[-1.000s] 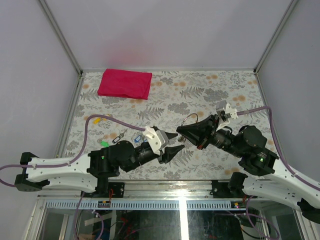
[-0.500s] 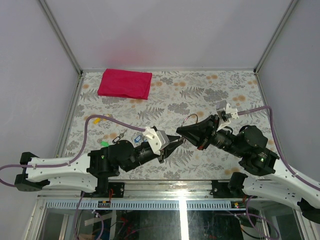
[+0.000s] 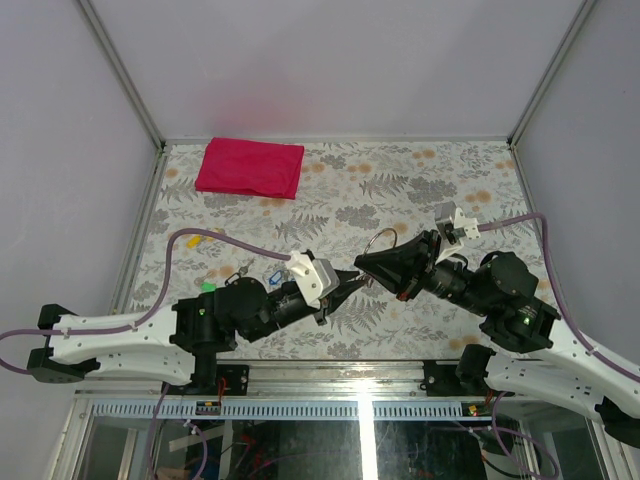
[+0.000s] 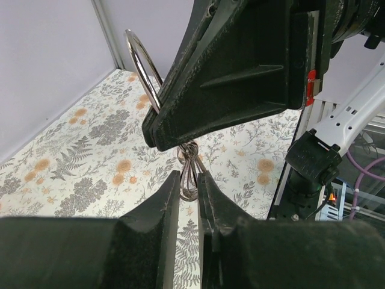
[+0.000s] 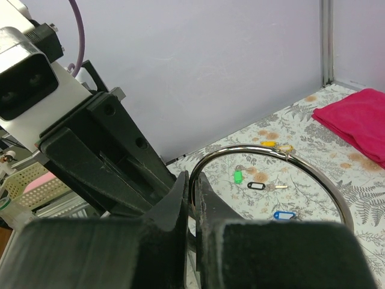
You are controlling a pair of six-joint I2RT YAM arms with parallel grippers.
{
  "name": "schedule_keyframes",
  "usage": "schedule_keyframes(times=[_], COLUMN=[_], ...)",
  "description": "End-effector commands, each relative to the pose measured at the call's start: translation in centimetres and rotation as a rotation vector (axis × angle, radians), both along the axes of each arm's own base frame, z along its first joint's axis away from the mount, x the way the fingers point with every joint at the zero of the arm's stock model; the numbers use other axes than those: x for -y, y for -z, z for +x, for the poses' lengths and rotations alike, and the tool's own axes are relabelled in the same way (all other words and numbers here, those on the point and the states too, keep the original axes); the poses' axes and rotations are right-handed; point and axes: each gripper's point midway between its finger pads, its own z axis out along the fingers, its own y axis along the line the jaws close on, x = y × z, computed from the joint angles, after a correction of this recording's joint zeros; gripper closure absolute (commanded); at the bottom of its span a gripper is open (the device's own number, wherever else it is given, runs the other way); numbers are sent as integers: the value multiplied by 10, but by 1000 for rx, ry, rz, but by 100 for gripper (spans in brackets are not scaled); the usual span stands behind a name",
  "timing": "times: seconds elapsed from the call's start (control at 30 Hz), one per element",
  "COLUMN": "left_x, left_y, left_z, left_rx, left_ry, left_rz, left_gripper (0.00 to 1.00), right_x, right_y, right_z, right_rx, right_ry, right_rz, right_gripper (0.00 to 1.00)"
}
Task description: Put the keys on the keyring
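Keyring [image 4: 190, 164] hangs from my clenched right tool [image 5: 191, 191]; left tool [image 4: 188, 182] seems clamped on it; keys [image 5: 283, 215] lie unthreaded on desk [image 3: 420, 190].

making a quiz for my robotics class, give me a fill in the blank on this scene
The right gripper pinches a large silver ____.
The small wire keyring sits between the ____ gripper's fingers.
A blue-headed key lies on the ____.
The cloth lies in the far ____ corner.
Missing: ring; left; table; left
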Motion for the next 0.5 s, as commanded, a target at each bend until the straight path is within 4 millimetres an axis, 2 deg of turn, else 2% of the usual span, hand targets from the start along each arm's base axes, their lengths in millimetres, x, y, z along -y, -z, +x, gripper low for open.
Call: schedule_keyframes(times=[0.0,0.17,0.47], left_x=[-6,-7,-10], left_y=[-18,-15,-8], left_z=[0,0,2], left_rx=[21,34,46], left_ry=[2,5,0], left_rz=[-3,57,148], left_gripper=[95,100,100], right_x=[13,13,15], right_y=[-35,-31,-26], right_z=[-4,-1,0], right_rx=[58,54,50], right_ry=[22,32,45], right_rz=[78,63,61], right_gripper=[99,98,93])
